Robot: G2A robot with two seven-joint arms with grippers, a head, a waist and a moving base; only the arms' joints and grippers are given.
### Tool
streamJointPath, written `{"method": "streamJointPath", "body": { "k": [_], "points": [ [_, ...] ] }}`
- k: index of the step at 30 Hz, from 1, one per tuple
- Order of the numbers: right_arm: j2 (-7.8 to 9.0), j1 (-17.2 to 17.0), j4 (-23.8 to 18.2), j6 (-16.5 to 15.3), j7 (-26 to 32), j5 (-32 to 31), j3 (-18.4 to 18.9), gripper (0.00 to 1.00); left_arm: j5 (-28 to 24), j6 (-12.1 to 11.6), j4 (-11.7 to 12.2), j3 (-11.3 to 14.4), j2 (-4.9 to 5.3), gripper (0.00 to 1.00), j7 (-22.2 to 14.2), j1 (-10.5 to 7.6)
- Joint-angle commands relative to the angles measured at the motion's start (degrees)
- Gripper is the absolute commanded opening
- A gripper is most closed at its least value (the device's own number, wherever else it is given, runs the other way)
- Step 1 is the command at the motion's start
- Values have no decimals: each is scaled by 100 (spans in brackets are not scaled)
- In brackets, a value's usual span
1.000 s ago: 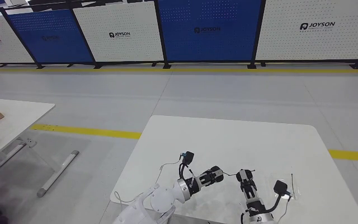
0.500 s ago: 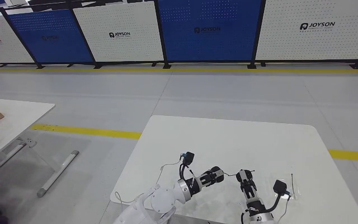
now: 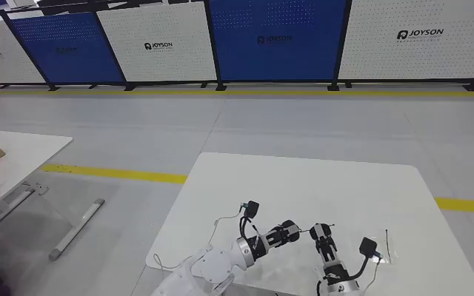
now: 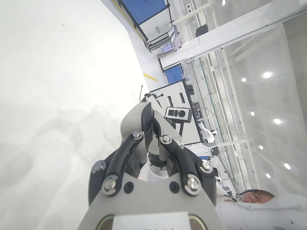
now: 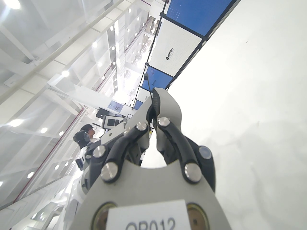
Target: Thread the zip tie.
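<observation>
A thin black zip tie [image 3: 304, 231] hangs well above the white table [image 3: 296, 185] near its front edge, stretched between my two grippers. My right gripper [image 3: 319, 231] is shut on the strap. In the right wrist view the head end of the zip tie [image 5: 149, 83] sticks out past the shut right gripper [image 5: 154, 94]. My left gripper [image 3: 292, 230] sits close beside it on the left, and in the left wrist view the left gripper [image 4: 151, 107] has its pads pressed together. The strap inside the left pads is hidden.
A second black zip tie [image 3: 386, 240] lies on the table to the right of both arms, and it shows as a thin dark line [image 4: 141, 94] in the left wrist view. Another white table [image 3: 29, 148] stands far left across the floor.
The two grippers have drawn slightly closer together, the right one shifting a little left. Both stay shut.
</observation>
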Motion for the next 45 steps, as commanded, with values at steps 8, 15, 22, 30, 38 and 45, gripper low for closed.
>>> {"method": "streamJointPath", "body": {
  "k": [8, 15, 22, 30, 38, 45],
  "points": [
    [-3, -126, -56, -106, -84, 45, 150, 0, -67, -5, 7, -30, -1, 0, 25, 21],
    [-11, -139, -70, -80, -7, -26, 175, 0, -64, 9, -12, -2, -8, 0, 9, 14],
    [-27, -107, -67, 17, 70, -109, 156, 0, -4, 25, -32, 14, -9, 0, 0, 13],
    [-41, -129, -109, 28, 44, -161, 177, 0, 2, 31, -44, 9, -10, 9, 4, 16],
    [-58, -153, -155, 85, 22, -248, 174, 0, 120, 97, -96, 2, -1, 31, 22, 48],
    [-72, -177, -194, 93, -14, -327, 168, 0, 293, 201, -135, 73, -8, 29, 74, 54]
  ]
}}
